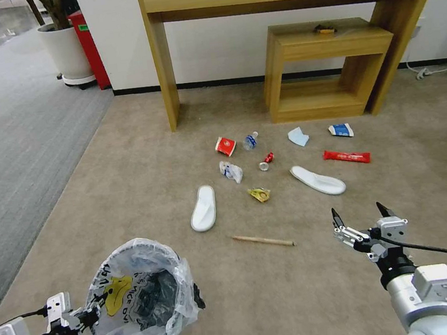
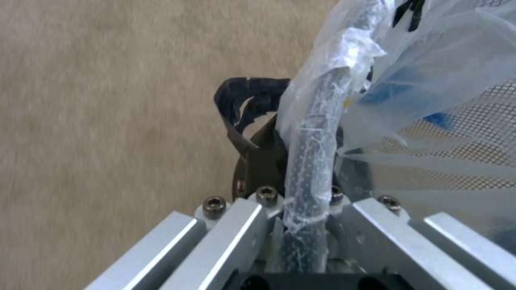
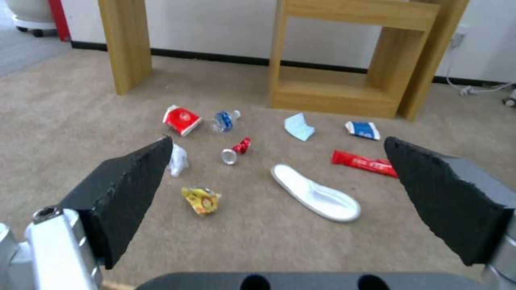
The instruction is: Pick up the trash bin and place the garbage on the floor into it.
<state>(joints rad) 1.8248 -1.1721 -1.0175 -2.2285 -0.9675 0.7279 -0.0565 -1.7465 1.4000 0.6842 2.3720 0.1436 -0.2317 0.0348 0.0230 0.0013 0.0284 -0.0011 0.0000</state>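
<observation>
Bin: the bin sat at the robot's near left on the floor, tilted with its mouth toward the camera; whether its base touched the carpet could not be told.
Left gripper: the left gripper was at the bin's rim, fingers clamped on rim and bag together; the left wrist view showed the mesh rim running between them.
Right gripper: the right gripper hung above bare carpet at the near right, fingers spread wide and holding nothing.
Garbage: all of it lay on the floor, none judged to be in the bin yet. The stick lay nearest, between the two grippers. Beyond it lay the left slipper, the yellow wrapper and the right slipper. Farther off were the cup, bottle, crumpled plastic, can, mask, blue wrapper and red wrapper.
Risk, bin: the hold was at one point of the rim through slick plastic; the bin could swing or slip if the arm moved sharply.
Risk, bag: loose plastic folded over the mouth could deflect dropped items back onto the floor.
Risk, pickup: the thin stick and flat wrappers lay flush with the pile; fingers closing too high would miss them.
</observation>
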